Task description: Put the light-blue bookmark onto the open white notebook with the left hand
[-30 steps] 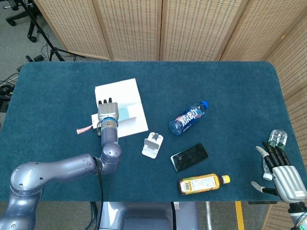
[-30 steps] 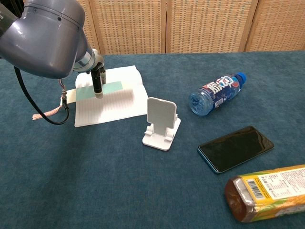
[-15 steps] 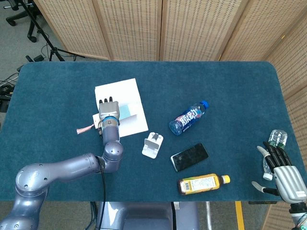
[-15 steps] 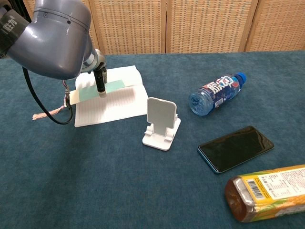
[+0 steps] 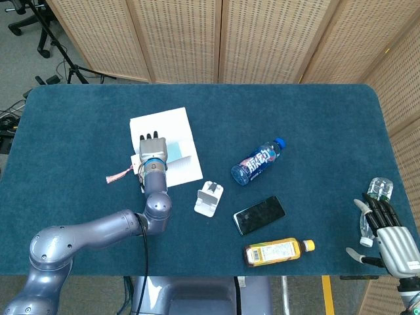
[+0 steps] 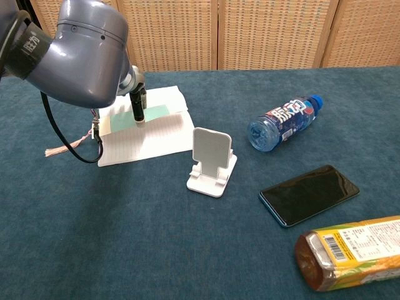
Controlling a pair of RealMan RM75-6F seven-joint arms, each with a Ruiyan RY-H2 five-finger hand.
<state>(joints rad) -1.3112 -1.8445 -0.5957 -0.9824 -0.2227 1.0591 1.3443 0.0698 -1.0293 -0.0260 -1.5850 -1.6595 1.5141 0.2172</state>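
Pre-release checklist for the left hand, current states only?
1. Bookmark over the notebook page: ok; its tassel trails off the left edge.
2. Left hand holds the bookmark: cannot tell; a finger is on it, the grip is hidden.
3. Bookmark flat on the page: cannot tell.
4. Phone stand apart from the notebook: ok.
5. Right hand away from the work, holding nothing: ok.
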